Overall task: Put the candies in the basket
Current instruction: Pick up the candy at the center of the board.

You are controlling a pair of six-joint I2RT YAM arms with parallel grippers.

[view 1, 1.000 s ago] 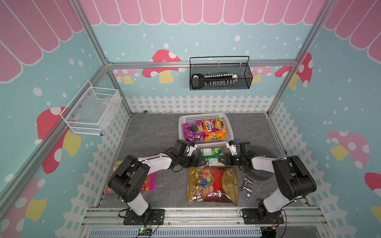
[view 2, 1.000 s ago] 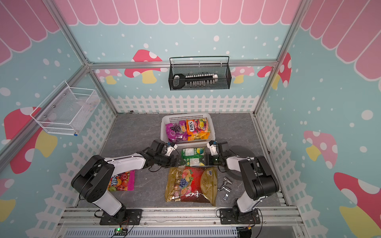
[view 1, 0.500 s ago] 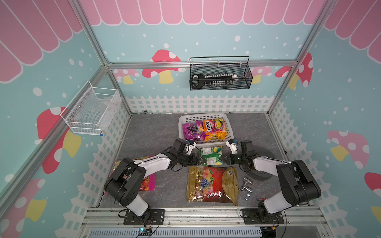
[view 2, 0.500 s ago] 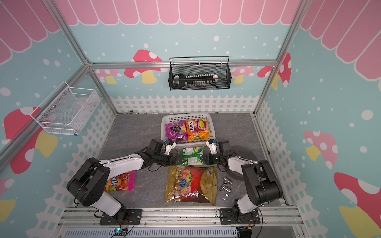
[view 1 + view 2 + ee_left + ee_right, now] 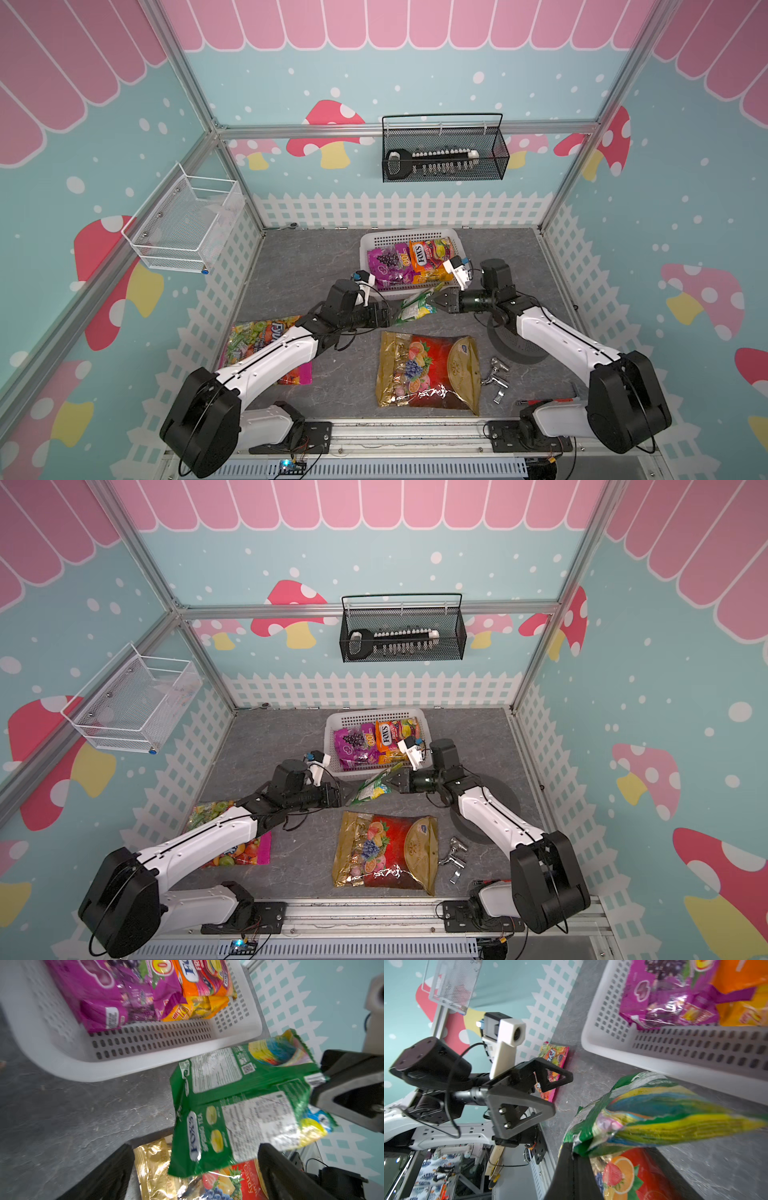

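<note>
Here, centre frame: right claw [image 5: 435,300] clamped on the edge of the green bag [image 5: 415,308], left claw [image 5: 388,319] spread, empty; slick bag could slip, dropping short of the basket [image 5: 409,233].

The white left arm [image 5: 270,353] hides part of the big clear many-coloured candy bag [image 5: 249,334]. Small print on the shiny green candy bag [image 5: 239,1095] is blurry.

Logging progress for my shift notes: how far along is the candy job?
Done: purple bag, orange FOX'S bag and yellow-orange bag lie in the basket. In hand: green bag, lifted in the right gripper, jaws shut. Left: red-gold bag and pink-edged bag on the table.
</note>
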